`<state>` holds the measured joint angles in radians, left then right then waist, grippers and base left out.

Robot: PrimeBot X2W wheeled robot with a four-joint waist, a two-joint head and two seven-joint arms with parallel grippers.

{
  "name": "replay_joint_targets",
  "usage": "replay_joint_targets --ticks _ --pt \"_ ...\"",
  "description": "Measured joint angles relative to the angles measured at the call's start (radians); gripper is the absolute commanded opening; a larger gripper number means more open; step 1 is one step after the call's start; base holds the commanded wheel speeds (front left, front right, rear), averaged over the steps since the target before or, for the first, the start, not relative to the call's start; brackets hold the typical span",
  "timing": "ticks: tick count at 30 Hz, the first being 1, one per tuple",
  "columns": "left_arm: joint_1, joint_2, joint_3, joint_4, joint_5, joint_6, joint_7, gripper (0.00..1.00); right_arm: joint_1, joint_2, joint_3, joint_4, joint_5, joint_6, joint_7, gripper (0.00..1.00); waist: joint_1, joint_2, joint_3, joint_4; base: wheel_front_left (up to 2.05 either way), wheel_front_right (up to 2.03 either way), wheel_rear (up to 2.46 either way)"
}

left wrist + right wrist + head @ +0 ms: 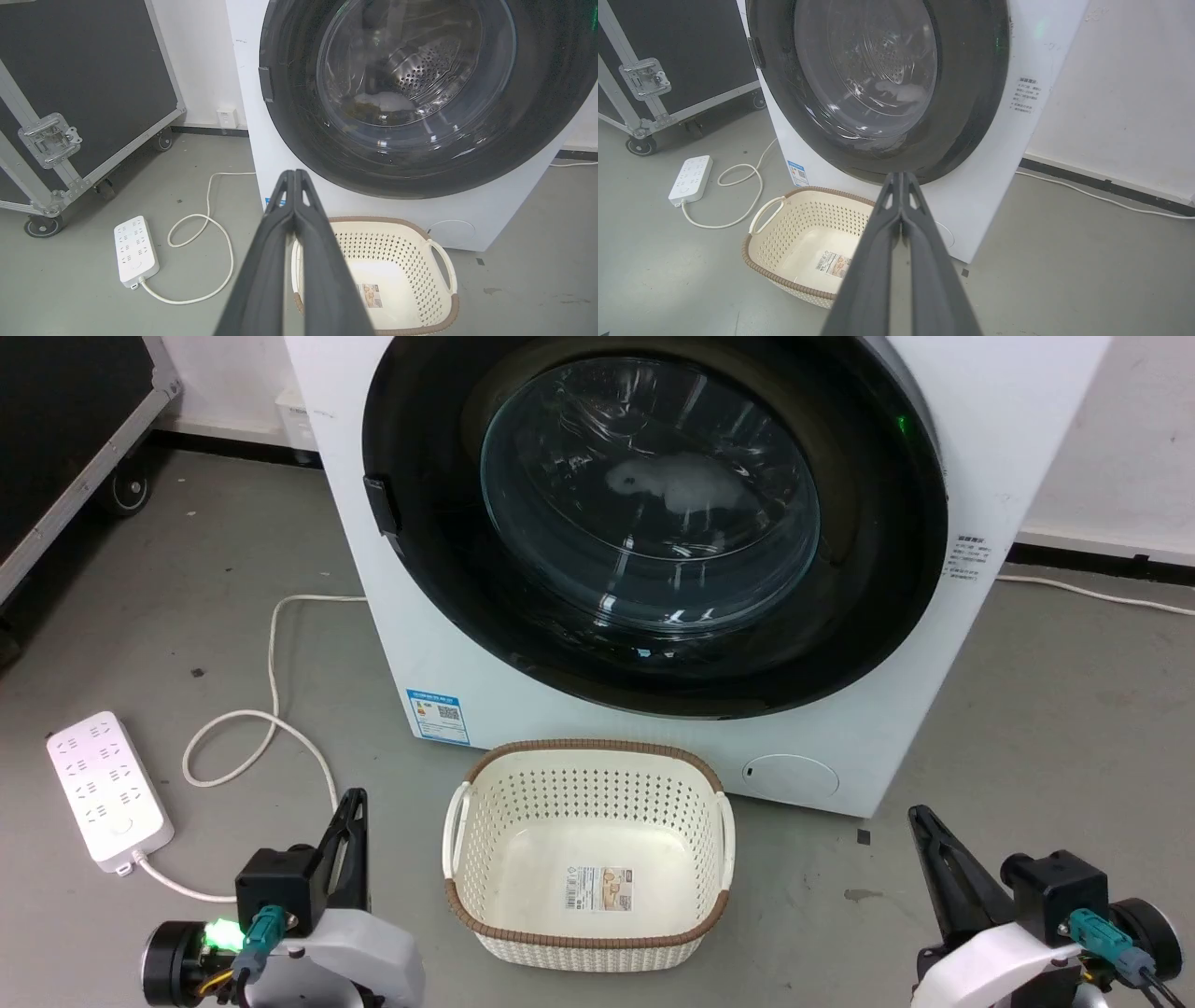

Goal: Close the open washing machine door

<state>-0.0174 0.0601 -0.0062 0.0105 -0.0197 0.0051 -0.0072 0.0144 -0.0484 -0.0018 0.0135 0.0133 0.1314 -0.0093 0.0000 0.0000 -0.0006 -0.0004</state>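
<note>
The white washing machine (523, 681) stands straight ahead of me. Its round black-rimmed door (653, 504) with the bulging glass window lies flat against the front, and no gap shows around the rim. A dark latch handle (378, 504) sits on the door's left edge. Through the glass (406, 74) I see the steel drum and something pale inside. My left gripper (355, 800) is low at the left, shut and holding nothing, well short of the machine. My right gripper (920, 817) is low at the right, also shut and holding nothing. Both wrist views look along pressed-together fingers (294, 175) (901, 176) toward the door.
A cream perforated basket (588, 747) with nothing in it stands on the floor against the machine's foot, between my grippers. A white power strip (107, 789) and its looped cord (271, 728) lie at the left. A black wheeled case (84, 84) stands far left.
</note>
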Motion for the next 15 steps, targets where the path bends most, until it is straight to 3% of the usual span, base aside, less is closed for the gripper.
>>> replay_joint_targets --ticks 15 --pt "0.003 -0.009 0.004 -0.005 0.017 -0.001 0.007 0.00 0.000 0.000 0.002 -0.007 -0.006 0.000 0.008 0.00 0.0000 0.0000 0.001 0.000 0.00 0.00 0.00"
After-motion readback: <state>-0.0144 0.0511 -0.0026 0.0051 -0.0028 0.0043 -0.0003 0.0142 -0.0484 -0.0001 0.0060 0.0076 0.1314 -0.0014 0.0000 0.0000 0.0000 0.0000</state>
